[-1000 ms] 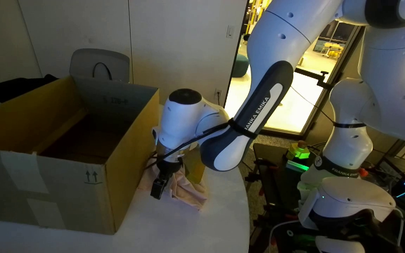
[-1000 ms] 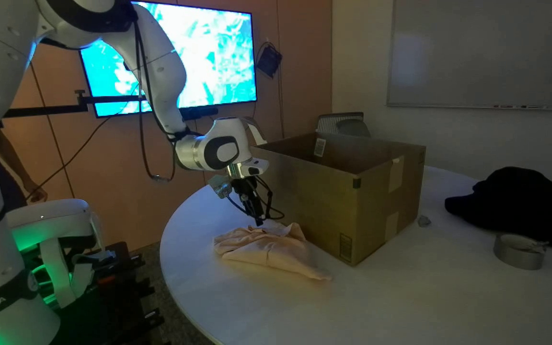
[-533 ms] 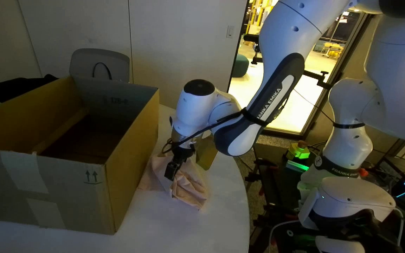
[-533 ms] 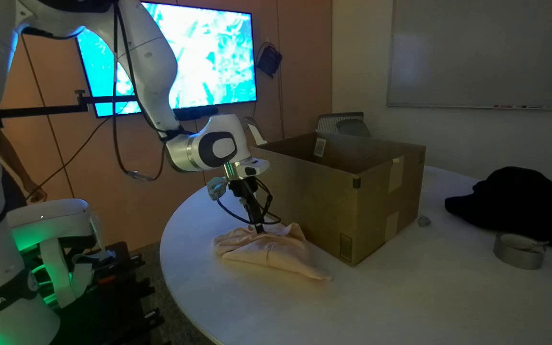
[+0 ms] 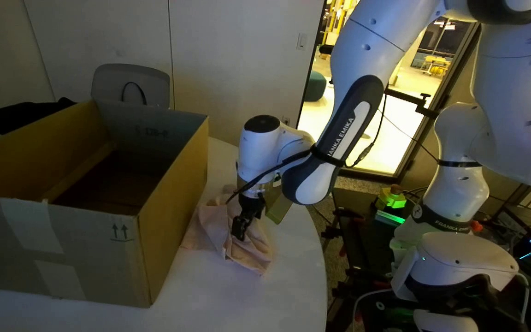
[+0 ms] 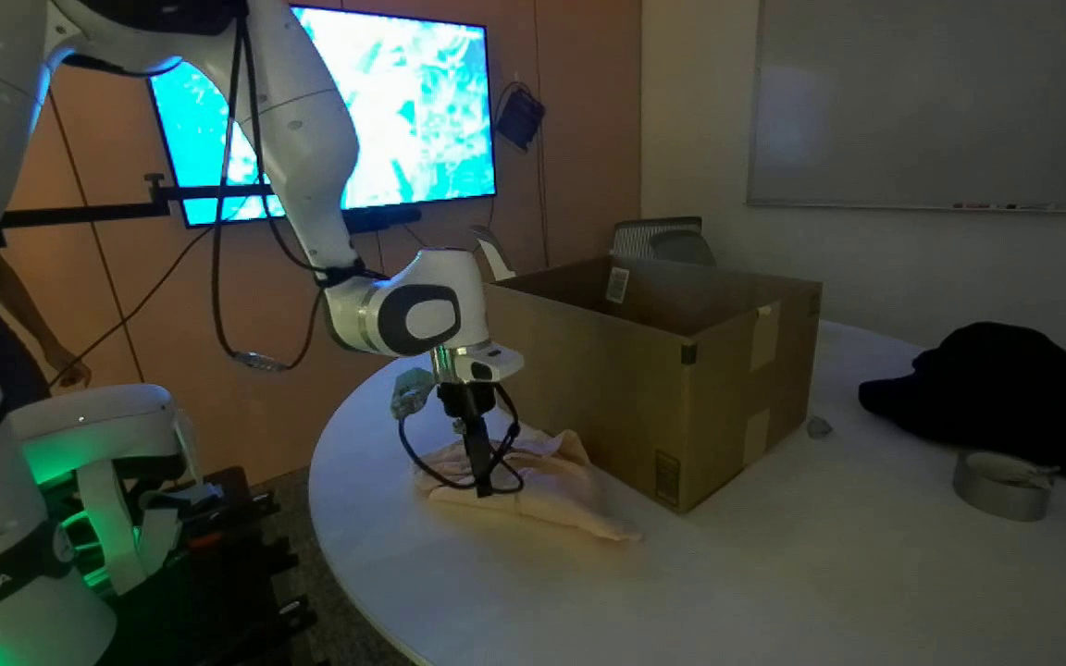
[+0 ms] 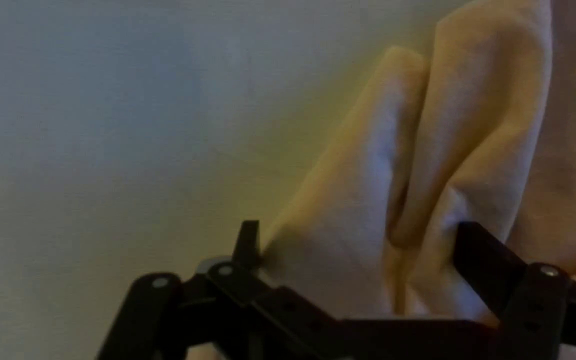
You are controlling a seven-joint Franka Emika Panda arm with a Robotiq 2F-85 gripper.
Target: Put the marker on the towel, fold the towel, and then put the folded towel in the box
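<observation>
Dim meeting room with a lit wall screen [image 6: 422,111] beyond a round white table [image 6: 820,583]. On it, a bunched peach-pink towel [image 6: 561,490], loosely doubled over, just beside an open-topped cardboard box [image 6: 588,370]. No sign of the marker (perhaps wrapped in those folds; cannot tell). Newly lower than a moment ago, and farther from the box: the Robotiq gripper [image 7: 360,240], now down at the towel, fingers [image 7: 478,255] spread wide with ridges of cloth between them in the wrist view, nothing pinched yet. Likely past the folding, then, and lining up to grab the bundle for the box. Calls for a deep, central bite, to avoid dragging up only one layer.
</observation>
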